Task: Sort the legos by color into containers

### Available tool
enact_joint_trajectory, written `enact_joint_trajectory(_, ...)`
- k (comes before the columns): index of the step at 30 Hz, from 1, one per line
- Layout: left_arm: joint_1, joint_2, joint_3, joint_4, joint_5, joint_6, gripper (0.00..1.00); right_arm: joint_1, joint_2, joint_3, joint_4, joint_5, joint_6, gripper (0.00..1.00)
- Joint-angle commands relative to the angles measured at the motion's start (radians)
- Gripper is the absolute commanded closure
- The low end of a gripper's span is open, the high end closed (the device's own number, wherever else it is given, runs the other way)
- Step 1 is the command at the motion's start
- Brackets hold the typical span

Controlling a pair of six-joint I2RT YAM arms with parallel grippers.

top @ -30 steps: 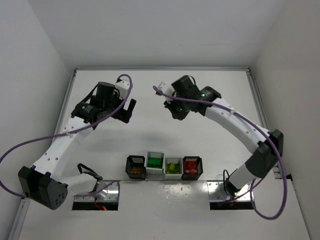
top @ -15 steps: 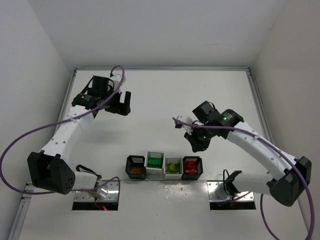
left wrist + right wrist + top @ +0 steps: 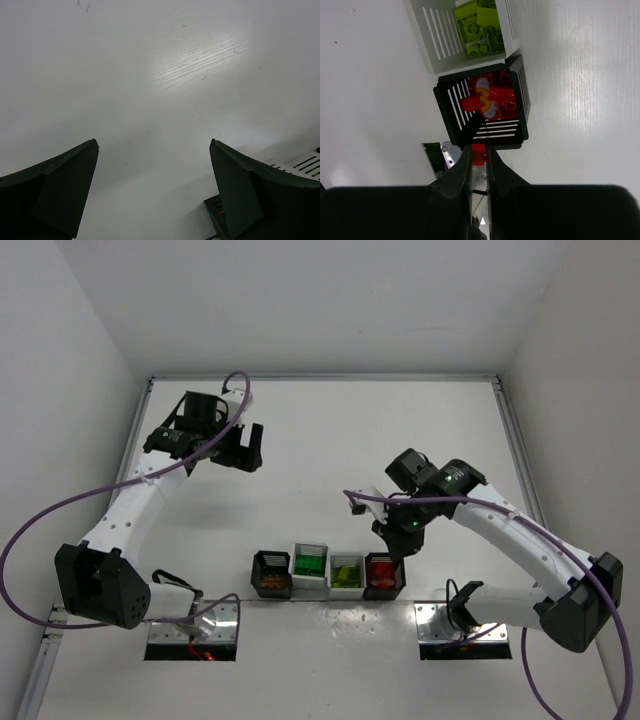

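Right gripper [image 3: 395, 540], clamped on a red lego [image 3: 478, 152], moves back from the far middle of the table. It now hangs just over the rightmost black container [image 3: 495, 131]. Its elbow swings out toward the right wall. Left gripper [image 3: 243, 452] stays nearly in place; left elbow folds nearer its base.

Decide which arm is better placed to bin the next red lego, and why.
Right: right gripper holds a red lego by the bin of red legos; left gripper is open, empty, far away.

Bright overhead light streaks glare across the white table [image 3: 200, 65]; fingers [image 3: 50, 195] look dark.
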Motion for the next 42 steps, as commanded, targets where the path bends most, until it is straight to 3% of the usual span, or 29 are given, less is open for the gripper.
enact_joint_trajectory(1,0.009,-0.005,0.022,0.024,0.019,0.005,0.01,0.014,-0.010,0.017,-0.013,-0.053,-0.028,1.00)
enact_joint_trajectory(7,0.009,-0.005,0.022,0.024,0.019,0.014,0.01,0.065,0.034,0.026,-0.032,-0.044,-0.028,0.94)
enact_joint_trajectory(14,0.009,-0.005,0.022,0.034,0.010,0.023,0.01,0.108,0.035,0.017,0.000,0.017,0.018,0.66)
enact_joint_trajectory(18,0.009,-0.005,0.013,0.034,0.001,0.023,0.01,0.108,0.035,0.017,0.020,0.047,0.044,0.56)
enact_joint_trajectory(22,0.029,-0.024,0.004,0.034,0.010,0.032,0.01,0.108,0.035,0.029,0.082,0.094,0.090,0.55)
enact_joint_trajectory(26,0.038,-0.033,-0.007,0.034,0.010,0.033,0.01,0.079,0.035,0.078,0.184,0.238,0.188,0.55)
enact_joint_trajectory(29,0.047,-0.042,-0.021,0.055,0.019,0.033,0.01,0.034,0.055,0.115,0.272,0.376,0.266,0.51)
enact_joint_trajectory(33,0.067,-0.042,-0.032,0.066,0.004,0.054,0.01,-0.042,0.082,0.106,0.410,0.536,0.334,0.32)
enact_joint_trajectory(35,0.087,-0.042,-0.021,0.075,-0.007,0.083,0.01,-0.125,0.111,0.115,0.456,0.565,0.357,0.27)
enact_joint_trajectory(37,0.105,-0.033,-0.021,0.075,-0.016,0.095,0.01,-0.215,0.125,0.115,0.490,0.544,0.369,0.21)
enact_joint_trajectory(42,0.147,-0.024,-0.057,0.104,-0.016,0.128,0.01,-0.365,0.188,0.128,0.510,0.438,0.394,0.20)
